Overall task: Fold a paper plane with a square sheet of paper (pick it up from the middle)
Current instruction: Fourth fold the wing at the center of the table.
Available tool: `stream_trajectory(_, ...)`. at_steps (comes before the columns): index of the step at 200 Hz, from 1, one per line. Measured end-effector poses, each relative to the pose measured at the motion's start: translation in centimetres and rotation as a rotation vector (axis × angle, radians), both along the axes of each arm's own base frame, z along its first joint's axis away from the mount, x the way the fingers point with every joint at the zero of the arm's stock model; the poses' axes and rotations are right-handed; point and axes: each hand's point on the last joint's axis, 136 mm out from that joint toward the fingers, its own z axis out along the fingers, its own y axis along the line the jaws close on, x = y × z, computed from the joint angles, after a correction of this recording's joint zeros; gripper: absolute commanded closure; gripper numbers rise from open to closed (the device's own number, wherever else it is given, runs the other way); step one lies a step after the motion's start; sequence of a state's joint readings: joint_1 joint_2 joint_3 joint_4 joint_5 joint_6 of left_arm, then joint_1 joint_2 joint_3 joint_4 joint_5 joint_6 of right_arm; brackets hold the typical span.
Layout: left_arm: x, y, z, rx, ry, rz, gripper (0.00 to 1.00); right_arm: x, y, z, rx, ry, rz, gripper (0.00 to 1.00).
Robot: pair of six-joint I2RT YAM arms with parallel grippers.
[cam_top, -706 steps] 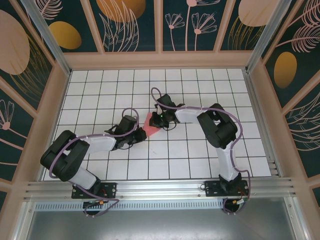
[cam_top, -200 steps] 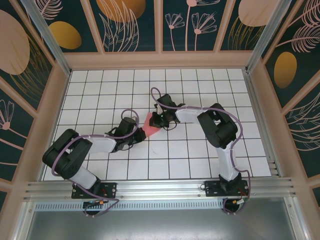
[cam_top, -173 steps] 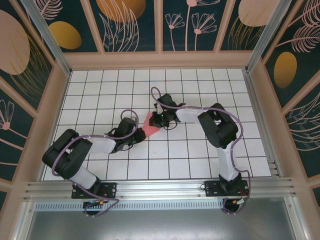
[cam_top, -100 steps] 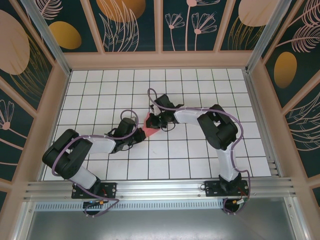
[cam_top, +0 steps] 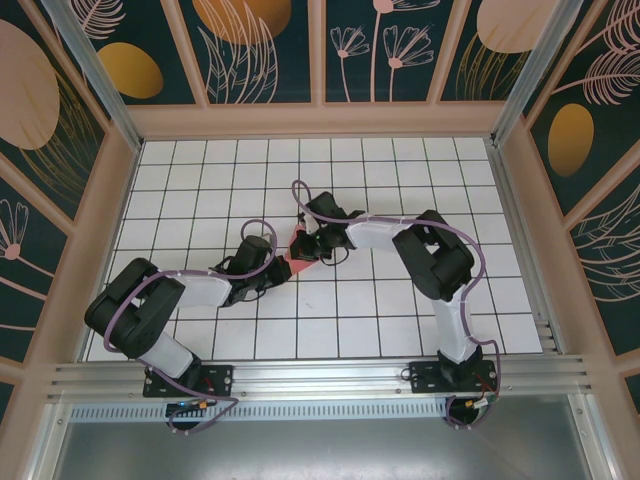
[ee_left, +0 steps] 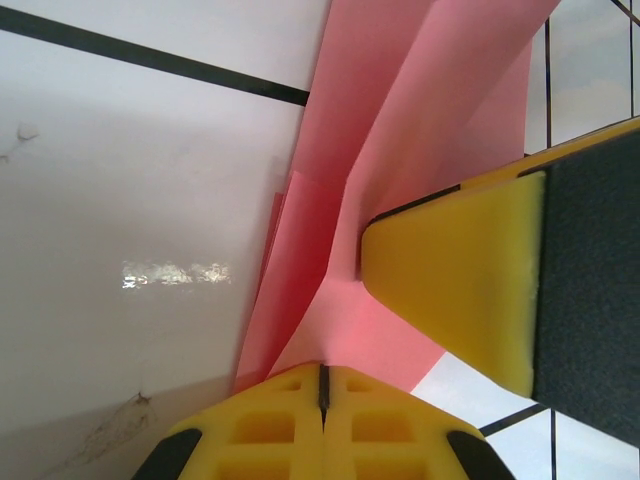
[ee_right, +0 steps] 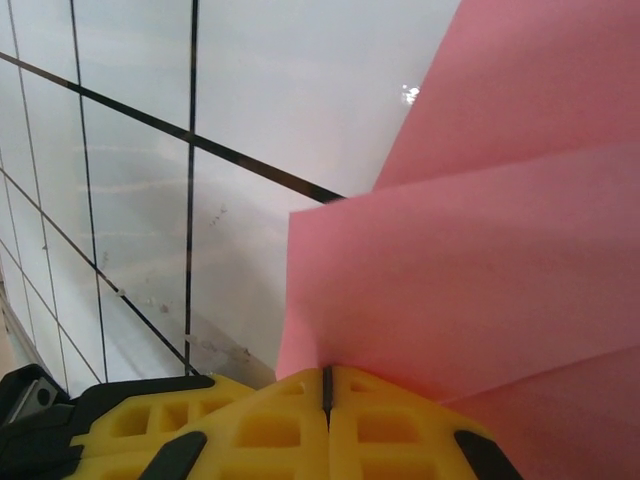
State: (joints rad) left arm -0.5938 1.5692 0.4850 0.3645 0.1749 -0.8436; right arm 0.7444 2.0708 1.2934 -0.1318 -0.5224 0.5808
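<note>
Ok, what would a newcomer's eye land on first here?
The pink paper, creased into several folds, is at the middle of the white gridded table, held between the two arms. The left pincer and right pincer are both shut on it, close together.

left fingers [ee_left: 250,430] pinched together | right fingers [ee_right: 260,430] pinched together | arms stretched inward

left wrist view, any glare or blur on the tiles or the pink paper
Left wrist: a smeared glare streak on the white table, left of the pink paper, whose folds look sharp. Right wrist: a tiny glint on the table by the paper's edge.
</note>
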Motion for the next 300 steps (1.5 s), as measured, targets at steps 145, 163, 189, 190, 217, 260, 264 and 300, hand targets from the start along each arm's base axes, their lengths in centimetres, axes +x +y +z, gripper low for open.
stream_trajectory(145, -0.5, 0.1, 1.7, -0.029, 0.013, 0.005, 0.93, 0.1, -0.2, -1.0, -0.019, 0.01, -0.006, 0.94)
stream_trajectory(163, -0.8, 0.3, 0.9, -0.013, 0.037, 0.005, 0.93, 0.1, -0.2, -1.0, -0.019, 0.01, -0.007, 0.94)
stream_trajectory(189, -1.0, 0.4, 0.3, -0.003, 0.052, 0.005, 0.94, 0.1, -0.2, -1.0, -0.019, 0.01, -0.007, 0.94)
stream_trajectory(190, -1.0, 0.4, 0.3, -0.002, 0.053, 0.005, 0.94, 0.1, -0.2, -1.0, -0.019, 0.01, -0.007, 0.94)
stream_trajectory(217, -1.2, 0.5, 0.1, -0.001, 0.055, 0.006, 0.95, 0.1, -0.2, -1.1, -0.021, 0.008, -0.008, 0.94)
stream_trajectory(260, -1.4, 0.6, 0.0, -0.015, 0.038, 0.003, 0.96, 0.1, -0.3, -1.1, -0.024, 0.006, -0.011, 0.94)
stream_trajectory(264, -1.5, 0.7, 0.0, -0.015, 0.038, 0.003, 0.96, 0.1, -0.3, -1.1, -0.024, 0.006, -0.011, 0.94)
stream_trajectory(300, -2.2, 1.1, -0.1, -0.018, 0.034, 0.002, 0.97, 0.2, -0.3, -1.1, -0.024, 0.006, -0.011, 0.94)
